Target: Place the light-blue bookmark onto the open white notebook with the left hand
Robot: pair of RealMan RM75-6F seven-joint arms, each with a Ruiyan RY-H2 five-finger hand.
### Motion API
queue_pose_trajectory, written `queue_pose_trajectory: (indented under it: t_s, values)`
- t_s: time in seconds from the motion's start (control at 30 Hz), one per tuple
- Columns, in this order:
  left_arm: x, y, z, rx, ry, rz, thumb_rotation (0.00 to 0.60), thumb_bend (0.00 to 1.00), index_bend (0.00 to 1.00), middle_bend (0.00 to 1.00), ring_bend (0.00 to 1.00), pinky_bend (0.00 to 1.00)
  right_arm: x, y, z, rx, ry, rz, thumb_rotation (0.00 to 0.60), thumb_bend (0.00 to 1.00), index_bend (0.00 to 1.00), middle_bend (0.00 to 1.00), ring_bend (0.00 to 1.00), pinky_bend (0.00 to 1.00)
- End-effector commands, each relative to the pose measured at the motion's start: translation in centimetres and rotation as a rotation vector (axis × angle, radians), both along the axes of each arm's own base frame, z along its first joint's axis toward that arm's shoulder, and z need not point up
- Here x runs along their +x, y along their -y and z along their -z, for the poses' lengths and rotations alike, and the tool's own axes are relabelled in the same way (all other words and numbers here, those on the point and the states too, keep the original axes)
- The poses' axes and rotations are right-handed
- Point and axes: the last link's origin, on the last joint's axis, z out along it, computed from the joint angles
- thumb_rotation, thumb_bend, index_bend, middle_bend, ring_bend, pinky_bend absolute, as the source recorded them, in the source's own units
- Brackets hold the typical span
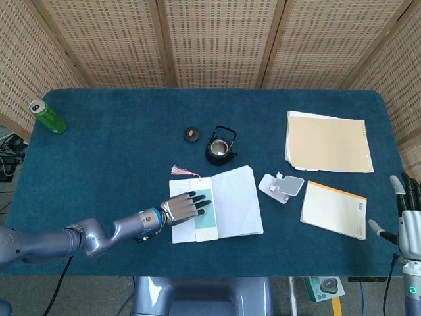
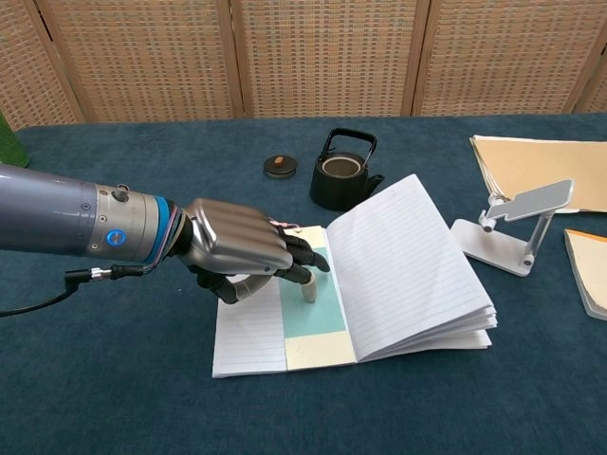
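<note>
The open white notebook point(image 1: 230, 204) point(image 2: 408, 270) lies near the table's front, its right page tilted up. The light-blue bookmark point(image 1: 206, 216) point(image 2: 318, 311) lies flat on the left page beside the spine, its cream end toward me and its pink tassel point(image 1: 181, 170) off the far edge. My left hand point(image 1: 183, 208) point(image 2: 237, 248) hovers over the left page with fingers stretched out, and one fingertip point(image 2: 308, 294) touches the bookmark. It grips nothing. My right hand point(image 1: 409, 220) stands at the table's right front corner, fingers apart and empty.
A black teapot point(image 1: 220, 146) point(image 2: 343, 171) and its lid point(image 1: 191, 134) point(image 2: 279, 166) sit behind the notebook. A phone stand point(image 1: 281, 187) point(image 2: 517, 232), an orange-edged pad point(image 1: 333, 209) and a paper stack point(image 1: 327, 141) lie to the right. A green can point(image 1: 47, 116) stands far left.
</note>
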Motion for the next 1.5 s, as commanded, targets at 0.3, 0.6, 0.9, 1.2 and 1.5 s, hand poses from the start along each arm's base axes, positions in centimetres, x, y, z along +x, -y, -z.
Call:
queue_pose_trajectory:
  t_s: [0.3,0.6,0.9,1.2,1.5]
  values:
    - [0.4,-0.4,0.2,0.016,0.007,0.016,0.6,1.0,0.2,0.0,0.0,0.17,0.0,0.0,0.0,0.0,0.0,0.001,0.6,0.12,0.03,0.0,0.0,0.0]
    - [0.7,-0.4,0.4,0.016,0.007,0.022,0.6,1.0,0.2,0.0,0.0,0.17,0.0,0.0,-0.1,-0.003,0.001,-0.001,0.6,0.12,0.03,0.0,0.0,0.0]
    - [0.8,-0.3,0.3,0.02,0.023,0.028,0.6,1.0,0.2,0.0,0.0,0.16,0.0,0.0,-0.1,-0.002,0.0,-0.004,0.6,0.12,0.03,0.0,0.0,0.0]
    - [2.0,-0.3,-2.0,0.053,0.181,0.008,0.6,1.0,0.18,0.0,0.0,0.16,0.1,0.0,0.0,-0.004,0.001,-0.011,0.6,0.12,0.03,0.0,0.0,0.0]
    - [1.1,-0.3,-6.6,0.214,0.425,-0.013,0.6,0.51,0.11,0.0,0.0,0.03,0.4,-0.1,0.0,0.0,0.0,-0.025,0.6,0.12,0.03,0.0,0.0,0.0]
